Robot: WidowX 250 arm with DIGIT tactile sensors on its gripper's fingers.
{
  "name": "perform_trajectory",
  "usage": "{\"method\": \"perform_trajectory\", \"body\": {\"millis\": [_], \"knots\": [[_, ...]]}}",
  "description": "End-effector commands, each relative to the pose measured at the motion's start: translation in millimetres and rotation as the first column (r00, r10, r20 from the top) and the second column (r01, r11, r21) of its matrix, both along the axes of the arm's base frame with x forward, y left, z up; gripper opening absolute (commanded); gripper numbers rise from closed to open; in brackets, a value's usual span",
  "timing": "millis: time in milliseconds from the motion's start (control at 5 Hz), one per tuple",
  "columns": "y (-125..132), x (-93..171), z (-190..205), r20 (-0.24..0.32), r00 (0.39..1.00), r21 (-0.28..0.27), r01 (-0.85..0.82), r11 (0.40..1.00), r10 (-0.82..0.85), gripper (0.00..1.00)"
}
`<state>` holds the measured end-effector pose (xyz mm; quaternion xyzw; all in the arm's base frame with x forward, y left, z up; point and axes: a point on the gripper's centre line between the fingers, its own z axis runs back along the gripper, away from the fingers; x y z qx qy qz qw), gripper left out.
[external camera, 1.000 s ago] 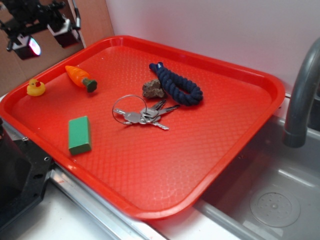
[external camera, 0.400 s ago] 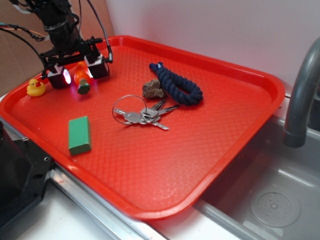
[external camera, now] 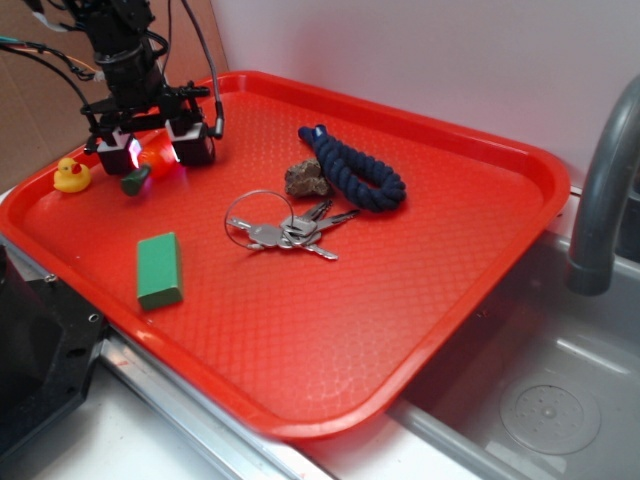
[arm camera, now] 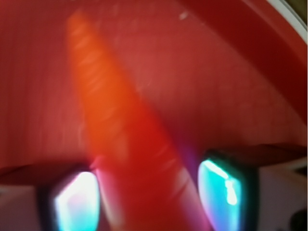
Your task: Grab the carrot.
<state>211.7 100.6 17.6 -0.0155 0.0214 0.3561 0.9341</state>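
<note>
Exterior view: gripper [external camera: 152, 150] down at the far-left corner of the red tray [external camera: 440, 250], pads [external camera: 190, 143] standing apart on either side of the carrot [external camera: 150, 161], spread rather than pinched, whether touching it impossible to tell. Orange body between the pads, dark green stub poking out toward the camera and to the left, low over the tray floor; resting or just lifted not clear. Long axis running roughly across the line between the two pads, so a straight closing of the jaws looks, by judgement, enough to take it. Yellow rubber duck [external camera: 70, 175] just beside, to the left, near the tray rim and the closest thing to the outer pad. Green block [external camera: 159, 268] nearer the camera, apart. Bunch of keys [external camera: 290, 232] on a ring toward mid-tray, a small brown rock [external camera: 306, 178] and a coiled navy rope [external camera: 358, 168] further right, all well apart and out of the way. Grey faucet [external camera: 605, 190] over a sink beyond the tray's right edge. Wrist view: blurred, carrot [arm camera: 120, 134] filling the middle, thick end low between the two glowing pads [arm camera: 224, 187], tapered tip pointing away up the picture over red tray [arm camera: 231, 86] floor; narrow gaps seemingly visible on both sides, nothing else in between.
</note>
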Motion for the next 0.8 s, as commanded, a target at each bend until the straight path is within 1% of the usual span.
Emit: {"method": "perform_trajectory", "body": {"millis": [0, 200, 400, 600], "knots": [[-57, -31, 103, 0.134, 0.863, 0.035, 0.488, 0.872, -0.488, 0.0], [-81, -43, 153, 0.183, 0.766, 0.025, 0.622, 0.782, -0.616, 0.0], [-91, -51, 203, 0.252, 0.719, -0.006, 0.671, 0.742, -0.648, 0.0], [-89, -55, 252, 0.269, 0.712, 0.017, 0.67, 0.742, -0.649, 0.0]]}}
